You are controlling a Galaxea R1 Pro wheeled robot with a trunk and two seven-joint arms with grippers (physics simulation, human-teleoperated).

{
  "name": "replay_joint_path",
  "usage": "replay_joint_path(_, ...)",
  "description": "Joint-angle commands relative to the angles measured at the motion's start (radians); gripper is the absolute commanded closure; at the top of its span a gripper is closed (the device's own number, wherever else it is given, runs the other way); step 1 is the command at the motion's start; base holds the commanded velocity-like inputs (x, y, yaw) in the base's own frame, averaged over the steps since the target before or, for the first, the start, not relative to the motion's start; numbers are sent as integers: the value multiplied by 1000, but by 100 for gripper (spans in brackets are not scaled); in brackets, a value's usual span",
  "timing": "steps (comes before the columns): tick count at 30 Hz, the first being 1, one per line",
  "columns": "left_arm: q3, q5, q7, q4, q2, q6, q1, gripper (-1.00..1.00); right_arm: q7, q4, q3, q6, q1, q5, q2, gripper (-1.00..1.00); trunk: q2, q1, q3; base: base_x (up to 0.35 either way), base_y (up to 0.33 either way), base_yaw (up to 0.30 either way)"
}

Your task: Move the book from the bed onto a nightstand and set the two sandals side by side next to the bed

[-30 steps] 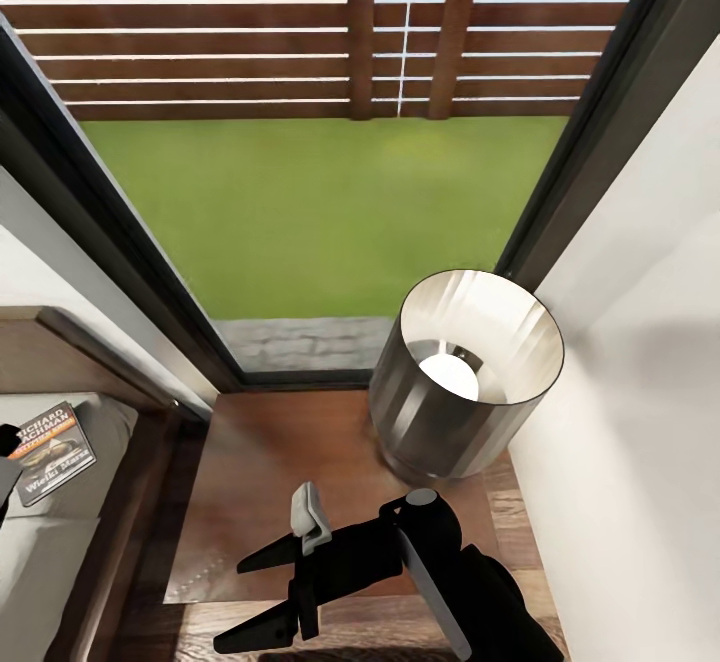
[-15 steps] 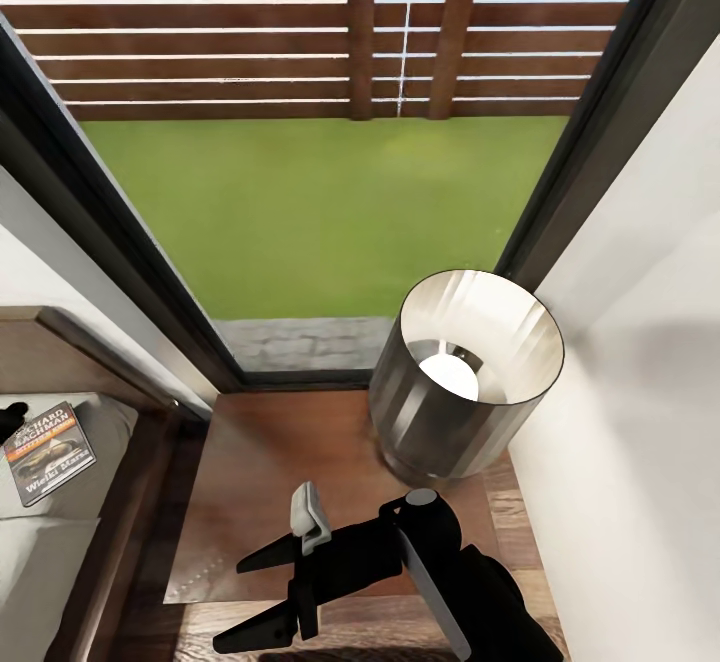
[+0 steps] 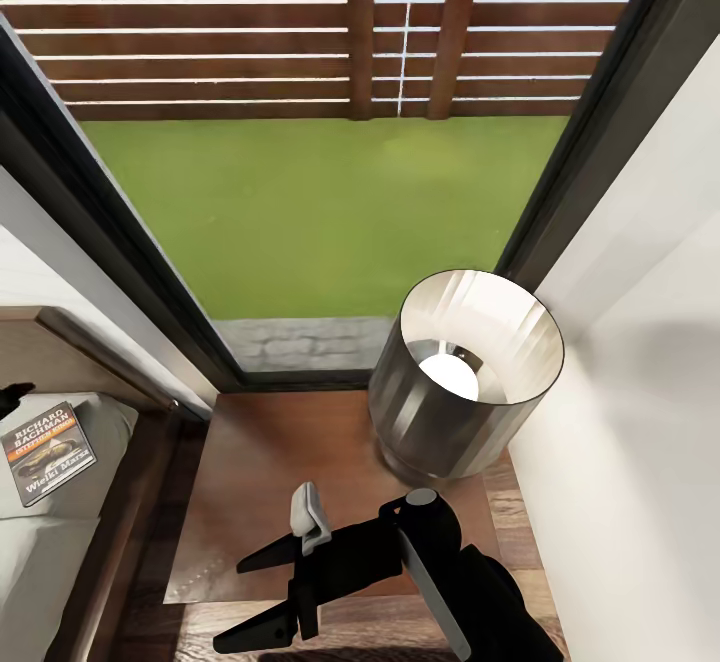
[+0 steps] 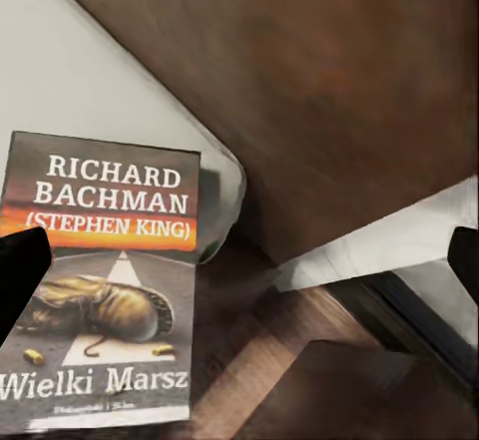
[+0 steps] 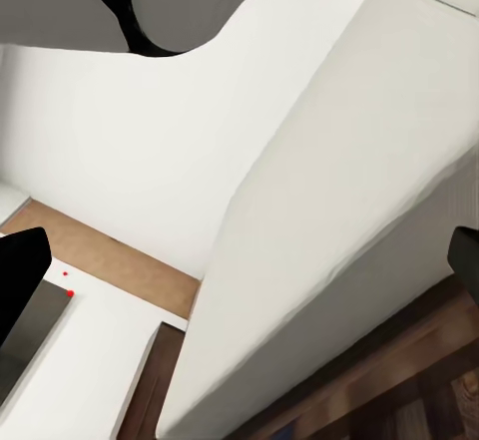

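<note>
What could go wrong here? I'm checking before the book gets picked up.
1. The thin dark paperback lies flat near the corner of the pale grey mattress; the open left claw could push it off instead of gripping.
2. The grey-shaded lamp takes up much of the dark brown wooden nightstand, so a careless set-down might knock it.
3. The open right claw hangs over the nightstand's front edge, crowding the free spot.
</note>
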Motion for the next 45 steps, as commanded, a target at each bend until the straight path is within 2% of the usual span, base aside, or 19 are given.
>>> replay_joint_path(1,3,-1,-31,-3,3,28,1,-100,-1,0,0,7,0,-5,0,-100,0,0,-1,0,0,0)
replay_joint_path(2,3,-8,-69,-4,8,42,2,-100,-1,0,0,7,0,-4,0,-100,0,0,-1,0,0,0)
replay_joint_path(4,3,-62,-205,0,17,59,5,-100,-1,0,0,7,-1,-5,-1,-100,0,0,-1,0,0,0)
replay_joint_path(7,3,-194,-429,9,18,73,8,-100,0,0,0,7,0,-4,0,-100,0,0,-1,0,0,0)
replay_joint_path(8,3,-215,-476,11,17,77,8,-100,0,0,0,7,0,-4,0,-100,0,0,-1,0,0,0)
replay_joint_path(9,3,-254,-575,15,15,82,10,-100,0,0,0,7,0,-4,-1,-100,0,0,-1,0,0,0)
replay_joint_path(11,3,-286,-673,19,11,86,12,-100,0,0,0,7,-1,-4,-1,-100,0,0,-1,0,0,0)
replay_joint_path(13,3,-335,-857,23,3,91,14,-100,0,0,0,7,0,-5,-1,-100,0,0,-1,0,0,0)
replay_joint_path(14,4,-351,-929,25,1,101,14,-100,-1,1,0,7,0,-4,-1,-100,0,0,-1,0,0,0)
replay_joint_path(19,4,-374,-973,63,0,133,15,-100,-1,1,0,7,0,-4,-1,-100,0,0,-1,0,0,0)
replay_joint_path(20,4,-391,-995,92,1,137,15,-100,-1,2,0,7,-1,-4,-1,-100,0,0,-1,0,0,0)
replay_joint_path(24,3,-421,-1049,121,1,140,15,-100,-1,2,0,7,-1,-4,-1,-100,0,0,-1,0,0,0)
replay_joint_path(27,1,-433,-1110,161,-1,140,15,-100,-1,2,0,7,0,-4,-1,-100,0,0,-1,0,0,0)
replay_joint_path(32,-1,-438,-1258,265,-12,136,15,-100,-1,2,0,7,0,-4,-1,-100,0,0,-1,0,0,0)
replay_joint_path(34,-1,-437,-1282,280,-17,135,15,-100,-1,2,0,7,0,-4,-1,-100,0,0,-1,0,0,0)
replay_joint_path(45,-1,-434,-1312,295,-118,138,15,-100,-1,2,0,7,-1,-4,-1,-100,0,0,-1,0,0,0)
